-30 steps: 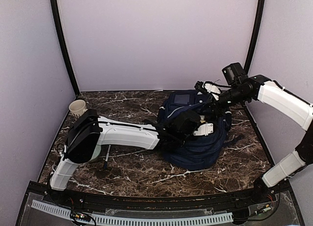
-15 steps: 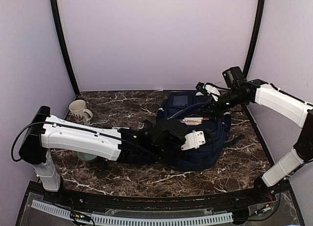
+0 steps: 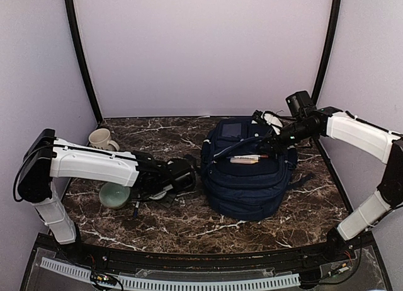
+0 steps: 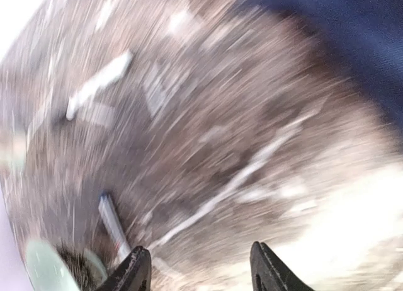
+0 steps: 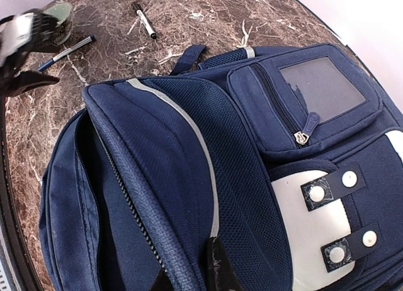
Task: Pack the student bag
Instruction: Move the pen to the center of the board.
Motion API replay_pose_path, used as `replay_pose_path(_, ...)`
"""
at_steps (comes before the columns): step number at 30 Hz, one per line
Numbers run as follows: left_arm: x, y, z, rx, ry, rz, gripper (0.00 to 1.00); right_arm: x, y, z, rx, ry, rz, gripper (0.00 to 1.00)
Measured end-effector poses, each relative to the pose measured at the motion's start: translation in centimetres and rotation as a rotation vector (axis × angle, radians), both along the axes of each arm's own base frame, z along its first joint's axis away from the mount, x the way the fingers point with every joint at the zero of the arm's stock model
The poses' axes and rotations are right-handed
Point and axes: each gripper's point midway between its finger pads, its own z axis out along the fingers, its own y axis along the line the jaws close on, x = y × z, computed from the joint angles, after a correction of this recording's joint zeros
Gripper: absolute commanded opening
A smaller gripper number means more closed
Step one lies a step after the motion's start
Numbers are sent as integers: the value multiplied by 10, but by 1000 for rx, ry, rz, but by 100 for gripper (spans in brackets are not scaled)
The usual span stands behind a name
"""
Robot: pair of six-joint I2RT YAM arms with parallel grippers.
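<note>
Student bag [image 3: 245, 177] lies on the table [image 3: 189, 225], toward its right edge. By the green bowl [image 3: 114, 194], your left gripper [image 4: 198, 271], spread and low, could bump it; your right gripper [image 3: 277, 135] pinches the bag's flap, and a slip shuts the opening.

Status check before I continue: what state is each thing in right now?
student bag: lying on the table, main compartment unzipped, mouth held open.
right gripper: shut on the student bag's opening edge.
left gripper: open, empty, above the table.
pale pen-like item: lying in the bag's mouth.
mug: upright.
green bowl: upright.
marker: lying loose.
blue pen: lying loose.
</note>
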Motion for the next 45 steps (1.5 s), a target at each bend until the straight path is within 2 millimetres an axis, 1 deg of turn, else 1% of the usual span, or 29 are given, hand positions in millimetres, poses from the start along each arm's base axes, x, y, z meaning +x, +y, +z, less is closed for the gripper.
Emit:
replay_pose_path(2,-2,31,-18,22,64,114,59,-1,0,-2,3,7,3,0)
replay_pose_path(5,-8,56,-31,16,138,225,62,-2,0,-3,5,8,8,0)
replay_pose_path(8,-6,65,-33,-15,177,287,64,-3,1,-4,7,8,10,0)
replay_pose_path(13,4,78,-33,-38,200,358,65,-3,1,-4,10,6,15,0)
replay_pose_path(17,14,83,-34,-38,205,391,66,-4,1,-5,9,4,17,0)
replay_pose_path(21,20,87,-39,-33,218,402,66,-4,1,-5,10,3,18,0)
replay_pose_path(31,38,91,-52,-47,249,419,66,-5,1,-5,10,4,19,0)
replay_pose_path(37,46,95,-56,-63,258,437,67,-5,1,-7,9,4,22,0)
replay_pose_path(45,52,88,-62,-107,288,433,65,-5,1,-7,6,-1,27,0)
